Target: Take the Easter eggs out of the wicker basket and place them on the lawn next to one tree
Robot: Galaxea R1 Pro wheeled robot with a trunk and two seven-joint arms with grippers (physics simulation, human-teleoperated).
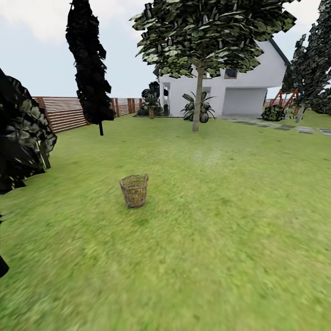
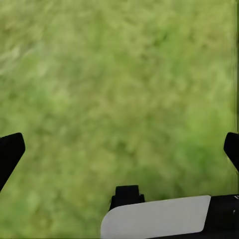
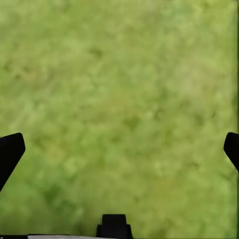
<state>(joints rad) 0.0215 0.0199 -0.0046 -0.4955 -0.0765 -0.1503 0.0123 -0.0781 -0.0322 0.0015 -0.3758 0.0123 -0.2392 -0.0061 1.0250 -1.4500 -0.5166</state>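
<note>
Head view shows wicker basket [image 1: 134, 190] left of frame centre on lawn [image 1: 220, 239], eggs unseen, tree [image 1: 198, 99] beyond; both jaws wide apart over grass, so roll close, stop square before reaching.

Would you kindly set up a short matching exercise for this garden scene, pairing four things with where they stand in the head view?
Things:
1. wicker basket
2. broad-crowned tree
3. wooden fence
4. white house

Places:
A. along the far left edge of the lawn
B. alone on the grass in the near middle
C. at the far end, behind the trunk and to its right
D. on the far grass, in front of the building

Pairs: 1-B, 2-D, 3-A, 4-C
</note>
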